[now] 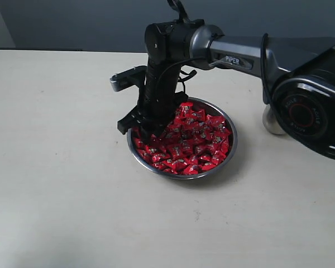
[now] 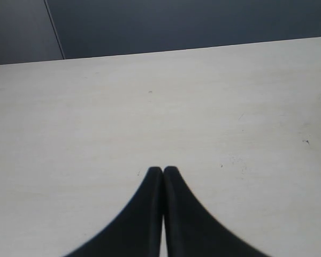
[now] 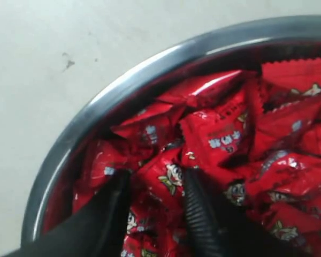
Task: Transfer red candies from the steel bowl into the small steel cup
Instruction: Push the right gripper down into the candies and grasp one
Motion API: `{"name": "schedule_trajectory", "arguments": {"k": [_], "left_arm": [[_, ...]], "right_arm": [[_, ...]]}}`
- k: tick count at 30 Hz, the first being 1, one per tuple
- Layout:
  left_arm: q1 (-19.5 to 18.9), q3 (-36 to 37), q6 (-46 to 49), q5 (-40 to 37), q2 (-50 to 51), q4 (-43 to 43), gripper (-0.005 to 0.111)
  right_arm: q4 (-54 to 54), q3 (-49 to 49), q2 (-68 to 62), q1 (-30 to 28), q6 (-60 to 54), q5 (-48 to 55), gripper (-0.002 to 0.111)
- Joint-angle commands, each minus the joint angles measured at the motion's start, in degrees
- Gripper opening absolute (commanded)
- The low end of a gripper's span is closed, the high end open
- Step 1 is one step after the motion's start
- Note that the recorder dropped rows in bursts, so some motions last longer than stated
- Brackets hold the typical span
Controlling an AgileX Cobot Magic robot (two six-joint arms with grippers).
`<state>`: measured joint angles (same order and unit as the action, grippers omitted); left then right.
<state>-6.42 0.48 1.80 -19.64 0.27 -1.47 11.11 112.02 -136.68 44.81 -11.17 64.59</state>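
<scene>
Black right arm [image 1: 159,84] points down, fingers [image 3: 107,219] spread among red candies [image 1: 196,139] (left fingers [image 2: 144,214] pressed together).

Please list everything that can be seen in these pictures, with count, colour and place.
table: one, pale beige, under everything
steel bowl: one, silver, middle of the table
red candies: many, shiny red, heaped in the steel bowl
small steel cup: one, silver, right of the bowl in the exterior view, partly behind the right arm
right gripper: one, black, open, dipped among the candies
left gripper: one, black, shut, over the table
</scene>
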Motion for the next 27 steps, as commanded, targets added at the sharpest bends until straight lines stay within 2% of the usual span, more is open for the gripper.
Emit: {"name": "schedule_trajectory", "arguments": {"k": [1, 7, 27], "left_arm": [[0.2, -0.5, -0.1, 0.5, -0.3, -0.1, 0.000], [0.2, -0.5, -0.1, 0.5, -0.3, -0.1, 0.000], [0.2, -0.5, -0.1, 0.5, -0.3, -0.1, 0.000]], "right_arm": [[-1.0, 0.3, 0.1, -0.1, -0.6, 0.5, 0.032], [-2.8, 0.3, 0.1, -0.1, -0.6, 0.8, -0.001], [-6.2, 0.3, 2.8, 0.5, -0.6, 1.2, -0.001]]}}
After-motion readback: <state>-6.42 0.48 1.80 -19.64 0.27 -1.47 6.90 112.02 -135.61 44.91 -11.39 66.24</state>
